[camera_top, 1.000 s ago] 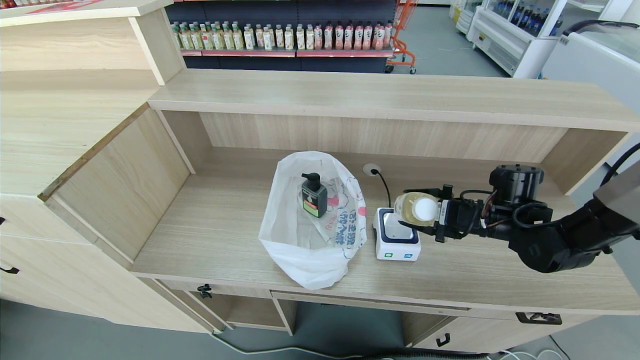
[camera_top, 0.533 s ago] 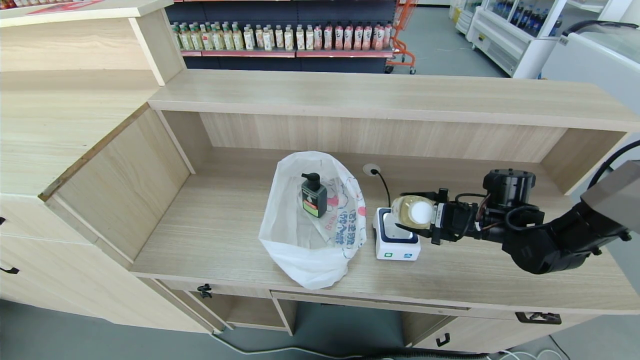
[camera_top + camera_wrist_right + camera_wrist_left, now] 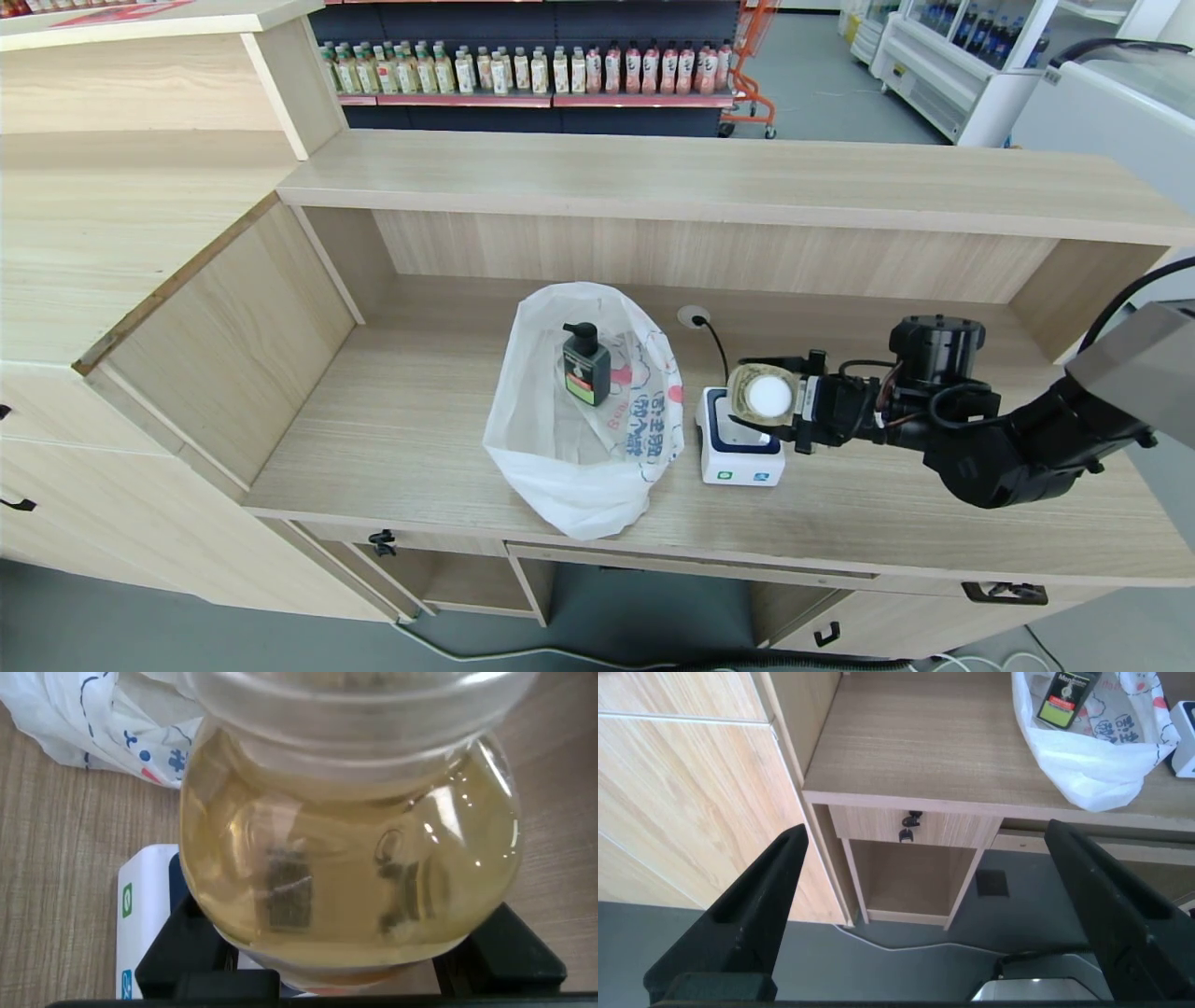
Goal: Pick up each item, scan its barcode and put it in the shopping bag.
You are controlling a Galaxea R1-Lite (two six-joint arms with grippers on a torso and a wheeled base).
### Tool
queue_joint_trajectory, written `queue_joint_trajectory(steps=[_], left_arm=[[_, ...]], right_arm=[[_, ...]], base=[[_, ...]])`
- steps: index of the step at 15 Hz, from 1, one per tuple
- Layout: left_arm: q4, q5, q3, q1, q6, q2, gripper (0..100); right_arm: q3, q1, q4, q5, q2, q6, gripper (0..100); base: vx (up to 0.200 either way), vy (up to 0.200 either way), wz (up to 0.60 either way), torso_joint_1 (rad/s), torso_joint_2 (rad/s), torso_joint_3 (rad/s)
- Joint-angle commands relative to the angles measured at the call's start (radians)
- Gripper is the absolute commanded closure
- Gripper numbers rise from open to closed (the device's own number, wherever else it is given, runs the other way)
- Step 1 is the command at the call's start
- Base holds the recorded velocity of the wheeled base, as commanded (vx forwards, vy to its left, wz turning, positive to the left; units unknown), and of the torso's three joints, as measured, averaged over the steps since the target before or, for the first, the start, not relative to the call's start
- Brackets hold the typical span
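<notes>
Head view: bag [image 3: 560, 467], counter [image 3: 392, 429], bottle shelves [image 3: 523, 70].

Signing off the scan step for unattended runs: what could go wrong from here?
1. The right gripper holds the bottle over the scanner; if the barcode faces away from it, the scan may miss.
2. The bottle looks smooth and rounded, so it could slip on the swing across.
3. The shopping bag lies slumped with a pump bottle inside; its rim may snag or fold shut.
</notes>
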Motion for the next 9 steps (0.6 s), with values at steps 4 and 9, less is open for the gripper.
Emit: queue_joint_trajectory(steps=[4,9], left_arm=[[0.000,0.000,0.000,0.000,0.000,0.000,0],[0.000,0.000,0.000,0.000,0.000,0.000,0]], right_arm=[[-0.001,0.001,0.004,0.006,0.007,0.003,100],[0.031,0.003,-0.075,-0.039,-0.123,0.279,100]], base=[[0.000,0.000,0.00,0.000,0.00,0.000],[0.000,0.000,0.00,0.000,0.00,0.000]])
